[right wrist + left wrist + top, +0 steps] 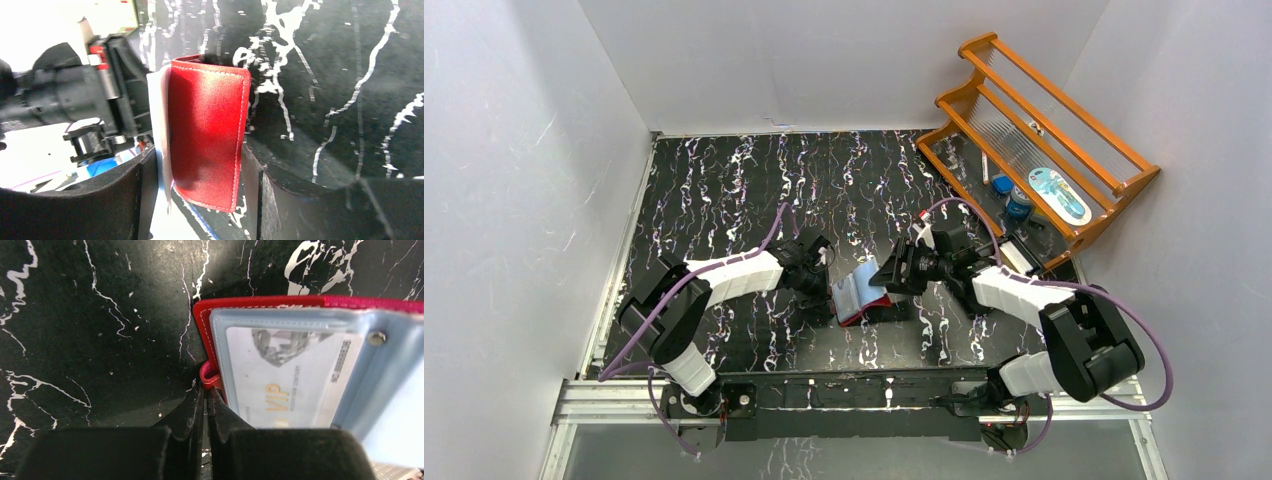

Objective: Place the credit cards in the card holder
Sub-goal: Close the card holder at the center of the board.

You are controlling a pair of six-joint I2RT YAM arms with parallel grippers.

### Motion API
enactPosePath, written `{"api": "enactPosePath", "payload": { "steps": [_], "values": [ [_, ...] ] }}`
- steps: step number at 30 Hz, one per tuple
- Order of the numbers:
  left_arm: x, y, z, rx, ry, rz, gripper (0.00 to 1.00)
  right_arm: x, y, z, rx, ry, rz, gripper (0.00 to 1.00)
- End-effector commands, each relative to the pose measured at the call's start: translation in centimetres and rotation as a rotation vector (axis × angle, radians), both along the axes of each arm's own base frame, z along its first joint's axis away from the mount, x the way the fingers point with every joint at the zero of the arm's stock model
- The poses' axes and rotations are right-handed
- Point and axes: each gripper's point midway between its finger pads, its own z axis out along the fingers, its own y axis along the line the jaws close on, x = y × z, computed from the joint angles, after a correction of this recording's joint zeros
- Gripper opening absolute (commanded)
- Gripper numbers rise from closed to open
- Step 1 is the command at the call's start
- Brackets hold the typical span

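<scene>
Red cover: card holder (861, 297) sits around the middle of the table (724, 180), a little toward the near edge, opened between the two arms, with one flap raised.
Left pincer (205, 396): pinched shut on the small red loop (210, 375) at the holder's edge, tips low by the table.
Right pincer (200, 167): set wide, one finger either side of the raised flap, which sits loose in the gap; not a grip.
Clear pocket (285, 320): uppermost sleeve carries a pale card (280, 385) with gold lettering, seated well inside.
Loose cards: none found in any view; no orange one seen.
Step, as judged: holder open, gripped by the left pincer alone; either loading is near done or the next card is yet to be fetched.
Next move calls for: one pincer coming away without the flap falling shut, then a flat, thin pick-up and a square feed into a free sleeve.
Open room: bare table toward the left and far edges; wooden rack (1044, 150) fills the far right corner, well apart from the holder.
Tight spot: the pincers work near each other across the holder, with little slack between them.
</scene>
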Motion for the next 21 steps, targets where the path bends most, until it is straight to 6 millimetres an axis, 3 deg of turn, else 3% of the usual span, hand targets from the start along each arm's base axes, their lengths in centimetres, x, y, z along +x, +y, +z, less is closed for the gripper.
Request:
{"api": "enactPosePath", "payload": {
  "steps": [1, 5, 14, 21],
  "values": [
    [-0.5, 0.0, -0.5, -0.002, 0.009, -0.016, 0.00, 0.2, 1.8, 4.7, 0.155, -0.059, 0.039, 0.65],
    [-0.5, 0.0, -0.5, -0.002, 0.010, -0.014, 0.00, 0.1, 1.9, 5.6, 0.182, -0.065, 0.032, 0.66],
    [-0.5, 0.0, -0.5, 0.000, 0.013, -0.009, 0.00, 0.6, 1.2, 5.3, 0.133, -0.089, 0.001, 0.67],
    [-0.2, -0.3, 0.0, -0.013, -0.001, -0.003, 0.02, 0.2, 2.2, 5.0, 0.184, -0.046, 0.043, 0.64]
  ]
}}
